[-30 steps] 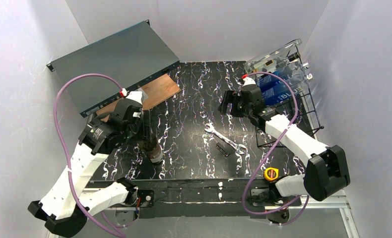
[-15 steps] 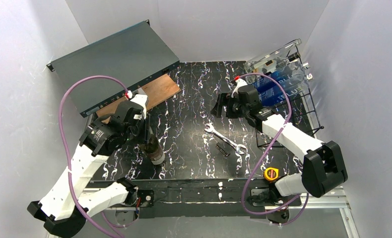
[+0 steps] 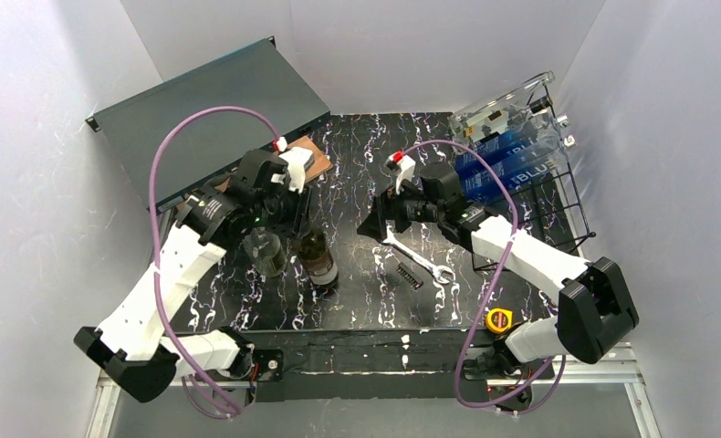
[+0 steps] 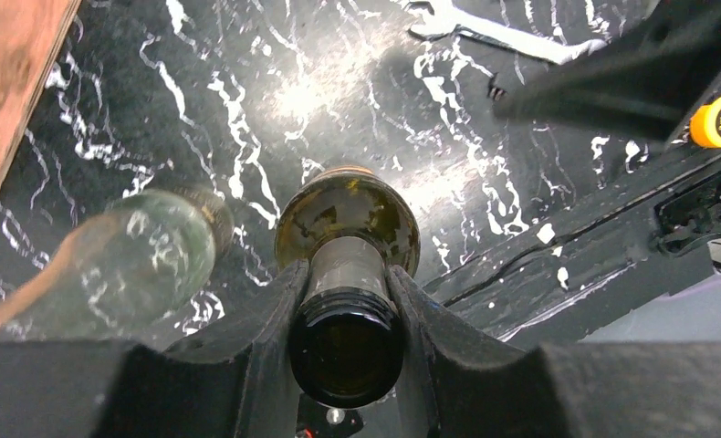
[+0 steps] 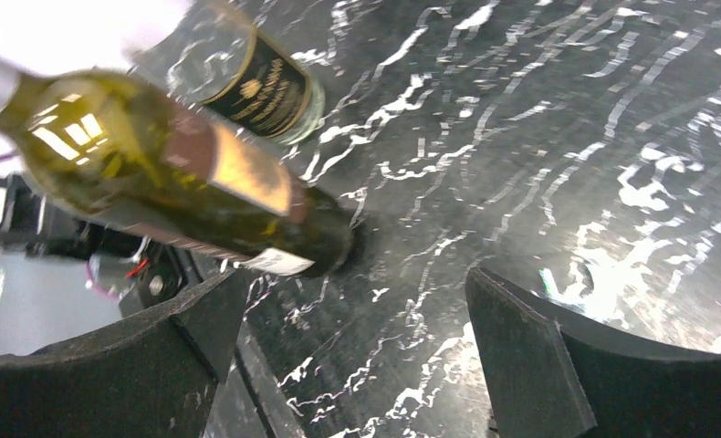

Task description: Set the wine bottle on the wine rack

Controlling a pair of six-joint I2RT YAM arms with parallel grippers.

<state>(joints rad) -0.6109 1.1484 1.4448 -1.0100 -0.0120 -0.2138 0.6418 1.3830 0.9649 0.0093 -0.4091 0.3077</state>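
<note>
My left gripper is shut on the neck of a dark olive-green wine bottle, which is upright over the black marbled table. In the left wrist view the fingers clamp the neck below the open mouth. My right gripper is open and empty just right of the bottle. In the right wrist view the bottle lies beyond and left of its open jaws. The black wire wine rack stands at the far right and holds blue bottles.
A second, clear greenish bottle stands just left of the held one. A wrench and a small brush lie mid-table. A yellow tape measure sits near front right. A dark grey case and a wooden board are back left.
My left gripper has carried the wine bottle right and farther from the front edge, uncovering the second bottle. My right gripper has swung left toward the held bottle, still open.
</note>
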